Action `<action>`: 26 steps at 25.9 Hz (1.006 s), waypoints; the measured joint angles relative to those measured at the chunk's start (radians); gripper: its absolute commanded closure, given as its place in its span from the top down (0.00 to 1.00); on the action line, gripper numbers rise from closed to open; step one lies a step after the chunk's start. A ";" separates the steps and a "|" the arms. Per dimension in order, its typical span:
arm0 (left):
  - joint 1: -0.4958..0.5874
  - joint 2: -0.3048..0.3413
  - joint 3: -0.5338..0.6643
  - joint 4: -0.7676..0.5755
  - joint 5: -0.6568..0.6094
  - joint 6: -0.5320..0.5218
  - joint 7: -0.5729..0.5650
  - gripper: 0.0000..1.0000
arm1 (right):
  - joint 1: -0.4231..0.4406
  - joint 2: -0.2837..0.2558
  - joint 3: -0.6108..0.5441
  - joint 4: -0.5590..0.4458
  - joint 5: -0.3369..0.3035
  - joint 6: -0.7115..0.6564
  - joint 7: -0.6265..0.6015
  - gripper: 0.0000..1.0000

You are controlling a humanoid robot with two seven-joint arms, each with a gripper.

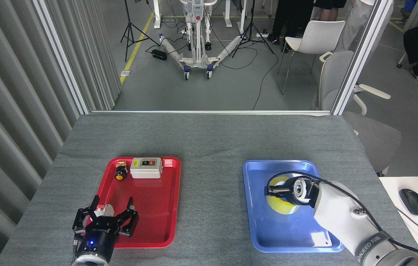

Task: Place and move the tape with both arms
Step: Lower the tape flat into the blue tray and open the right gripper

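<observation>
While both trays sit toward the near half of the table, the findings are as follows.

Table (209, 136): grey surface; the far half is bare up to the far edge, where a metal rail runs.
Left margin: a strip of bare table lies between the red tray (164, 207) and the left edge, alongside the ribbed grey wall panels.
Centre gap: a broad bare lane separates the red tray from the blue tray (257, 221); the two are well apart.
Right margin: a narrow strip of table lies beyond the blue tray; a white desk with a computer mouse (412, 201) stands just past the right edge.
Red tray contents: a grey switch box (146, 168) at the far rim, a yellow-capped push button (120, 173) just beside it on the left, and a small white and red part (101, 210) near the front left corner.
Blue tray contents: the tape (281, 206), lying flat in the far half of the tray, partly hidden by the arm above it.
Left gripper (112, 207): fingers spread wide, holding nothing, over the front left corner of the red tray, blue light lit.
Right gripper (271, 190): over the tape, seen end-on and dark; cannot tell whether it is parted or closed, nor whether it touches the roll.
</observation>
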 measured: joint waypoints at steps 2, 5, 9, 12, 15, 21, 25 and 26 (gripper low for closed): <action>0.000 -0.001 -0.001 0.000 0.000 0.000 0.000 1.00 | 0.000 0.000 -0.002 0.000 0.000 0.001 0.001 0.77; 0.000 -0.001 -0.001 0.001 0.000 0.000 -0.001 1.00 | 0.000 0.000 -0.007 -0.001 0.002 0.002 0.005 0.84; 0.000 -0.001 -0.002 0.003 0.000 0.001 -0.001 1.00 | 0.000 0.000 -0.013 -0.012 0.005 -0.006 -0.020 0.95; 0.000 -0.002 -0.001 0.007 0.001 0.001 -0.001 1.00 | 0.001 -0.002 -0.021 -0.032 0.012 -0.034 -0.088 0.97; 0.000 -0.002 0.000 0.010 0.002 0.001 0.002 1.00 | 0.012 -0.006 -0.045 -0.043 0.042 -0.071 -0.212 0.98; -0.002 0.003 0.000 0.016 0.003 0.001 0.007 1.00 | 0.054 -0.017 -0.106 -0.065 0.175 -0.137 -0.490 0.98; -0.005 0.006 0.000 0.023 0.003 0.000 0.009 1.00 | 0.136 0.000 -0.318 -0.082 0.370 -0.227 -0.603 0.98; -0.006 0.006 -0.001 0.025 0.002 -0.001 0.009 1.00 | 0.165 0.014 -0.400 -0.093 0.445 -0.261 -0.616 0.98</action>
